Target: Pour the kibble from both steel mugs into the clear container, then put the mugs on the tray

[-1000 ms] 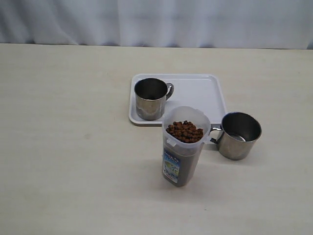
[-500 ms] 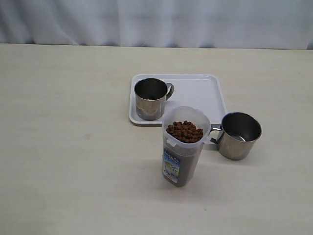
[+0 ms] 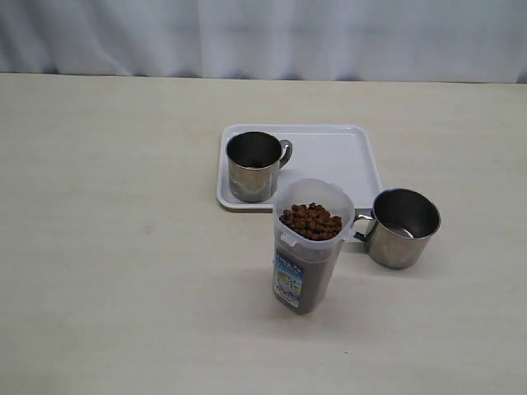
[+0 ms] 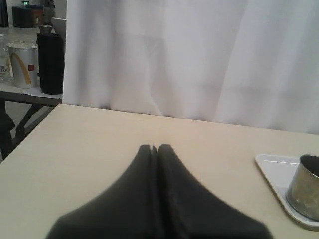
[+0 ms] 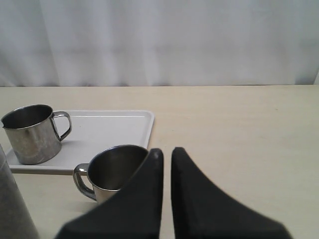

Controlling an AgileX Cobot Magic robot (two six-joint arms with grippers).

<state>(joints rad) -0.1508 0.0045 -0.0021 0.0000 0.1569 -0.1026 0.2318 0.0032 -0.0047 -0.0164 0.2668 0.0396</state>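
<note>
The clear container (image 3: 306,251) stands in front of the white tray (image 3: 333,156), with kibble (image 3: 312,220) in it, below its rim. One steel mug (image 3: 254,164) stands on the tray's left part. The other mug (image 3: 402,226) stands on the table just off the tray's right front corner and looks empty. Neither gripper shows in the exterior view. My left gripper (image 4: 154,148) is shut and empty over bare table, with the tray (image 4: 271,169) and a mug (image 4: 305,186) off to its side. My right gripper (image 5: 167,152) is shut but for a thin slit, empty, in front of the off-tray mug (image 5: 117,169).
A white curtain (image 3: 263,37) hangs behind the table's far edge. The right half of the tray (image 5: 107,132) is bare. In the left wrist view a side table beyond the edge carries a paper cup (image 4: 24,64) and a black flask (image 4: 51,62).
</note>
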